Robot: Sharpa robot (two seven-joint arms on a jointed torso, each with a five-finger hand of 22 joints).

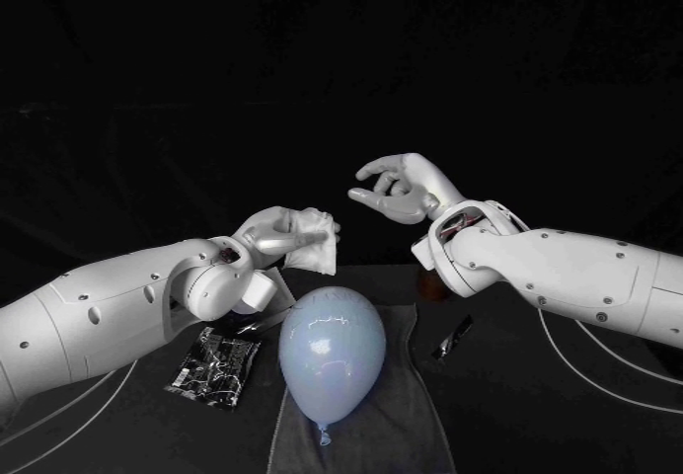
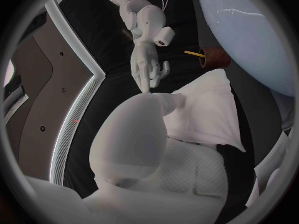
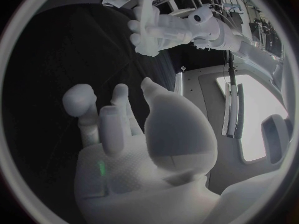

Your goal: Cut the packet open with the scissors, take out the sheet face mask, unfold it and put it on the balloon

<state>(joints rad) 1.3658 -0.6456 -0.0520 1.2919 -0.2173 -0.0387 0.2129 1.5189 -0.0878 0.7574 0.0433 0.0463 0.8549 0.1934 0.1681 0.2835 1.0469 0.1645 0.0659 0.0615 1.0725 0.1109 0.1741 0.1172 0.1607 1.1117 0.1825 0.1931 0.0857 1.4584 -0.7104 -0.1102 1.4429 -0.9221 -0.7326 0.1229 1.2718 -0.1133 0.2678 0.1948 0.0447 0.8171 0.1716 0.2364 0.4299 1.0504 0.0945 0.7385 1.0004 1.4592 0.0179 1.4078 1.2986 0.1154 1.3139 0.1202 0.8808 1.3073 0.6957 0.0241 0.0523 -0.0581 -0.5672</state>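
The mask [image 1: 316, 252] is out of the packet [image 1: 213, 367] and folded, pinched in the left hand [image 1: 274, 234] above the balloon's [image 1: 332, 346] far end, so unfolding looks to be the step in hand. The right hand [image 1: 399, 190] hangs empty, fingers loosely apart, over the desk's [image 1: 548, 434] middle; next it should come across, pinch a free edge and draw the folds apart. One mask, one balloon on one towel [image 1: 420, 425], one packet toward the left edge, and what looks like one torn-off strip of the packet toward the right.

Grey towel [image 1: 406, 415] on black table [image 1: 569, 425]; small brown object [image 2: 215, 56] beyond it.
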